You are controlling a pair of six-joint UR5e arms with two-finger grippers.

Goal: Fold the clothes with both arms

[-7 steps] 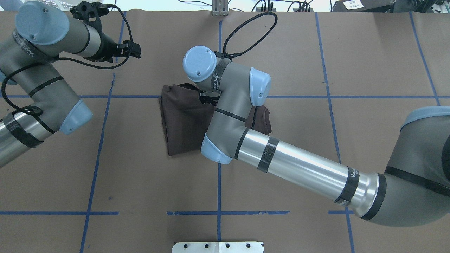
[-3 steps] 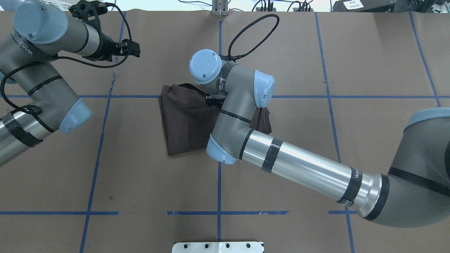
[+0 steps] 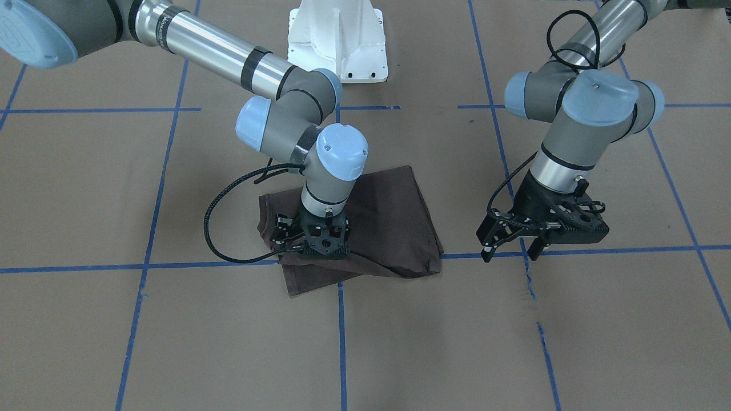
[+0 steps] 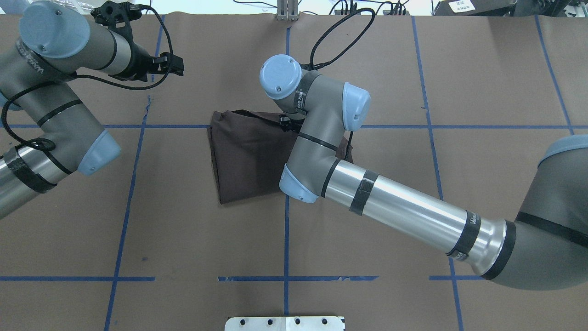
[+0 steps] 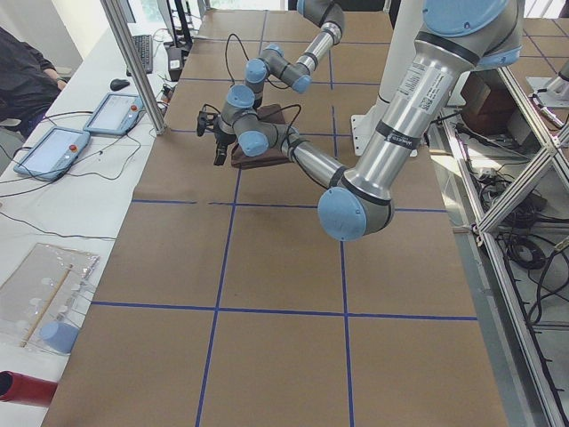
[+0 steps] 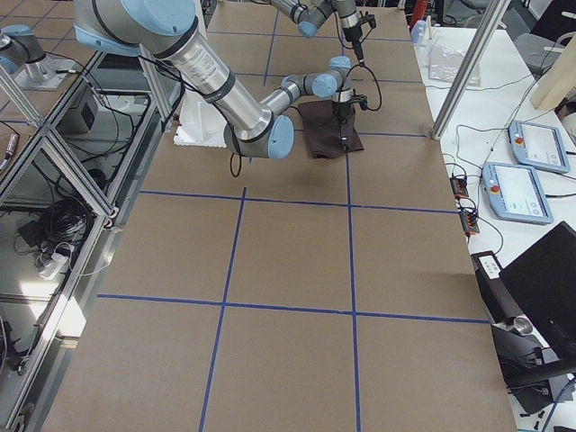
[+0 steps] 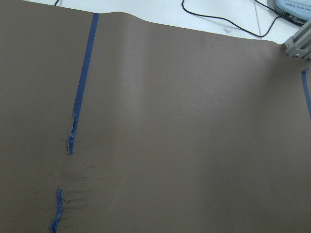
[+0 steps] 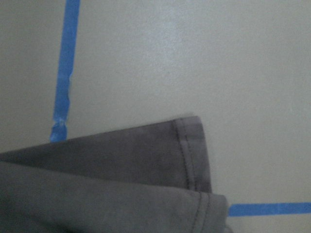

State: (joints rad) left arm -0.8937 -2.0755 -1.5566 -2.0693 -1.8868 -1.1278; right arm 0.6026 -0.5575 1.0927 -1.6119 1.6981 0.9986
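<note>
Folded T-shirt (image 4: pixel 243 156), long axis left-right

T-shirt (image 3: pixel 388 211): matt brown cloth w/ stitched hem. Table cover (image 4: pixel 183 230): matt brown paper; grid of blue tape (image 4: pixel 285 239), frayed in places. Right arm (image 4: pixel 409 211): glossy bare-metal tube, matt grey housings, smooth lt-blue plastic caps (image 4: pixel 280 77). Left gripper (image 3: pixel 510 254): matt blk plastic.

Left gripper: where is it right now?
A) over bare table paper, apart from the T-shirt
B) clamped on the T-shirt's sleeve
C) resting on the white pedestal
A: the left gripper hangs open over bare brown paper, clear of the T-shirt; its wrist view shows mostly paper and blue tape.
</note>
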